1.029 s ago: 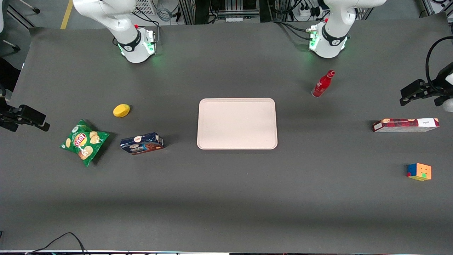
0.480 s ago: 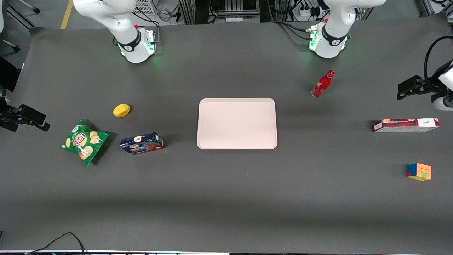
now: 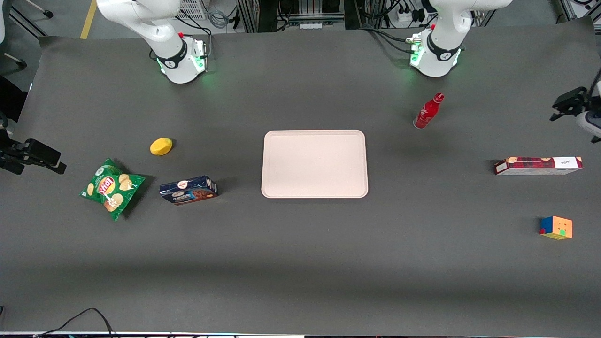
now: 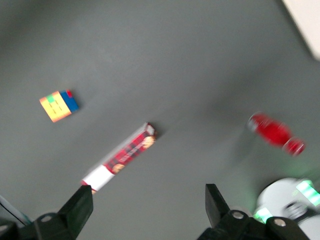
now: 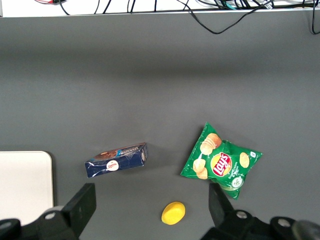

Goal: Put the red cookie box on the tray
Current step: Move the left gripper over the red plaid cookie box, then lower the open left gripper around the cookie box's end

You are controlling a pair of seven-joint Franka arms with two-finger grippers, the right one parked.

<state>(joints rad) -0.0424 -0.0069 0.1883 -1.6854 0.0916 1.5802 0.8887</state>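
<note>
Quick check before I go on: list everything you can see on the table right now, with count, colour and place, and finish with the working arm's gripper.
red cookie box: 1, red tartan with one white end, lying flat toward the working arm's end of the table.
tray: 1, pale pink, mid-table, nothing on it.
red bottle: 1, red, standing farther from the front camera than the tray.
puzzle cube: 1, multicoloured, nearer the front camera than the red cookie box.
blue cookie box: 1, dark blue, beside the tray, toward the parked arm's end.
chip bag: 1, green, beside the blue cookie box.
yellow object: 1, yellow, rounded, farther from the front camera than the chip bag.
gripper: 1, black fingers, open, empty, above the red cookie box.
</note>
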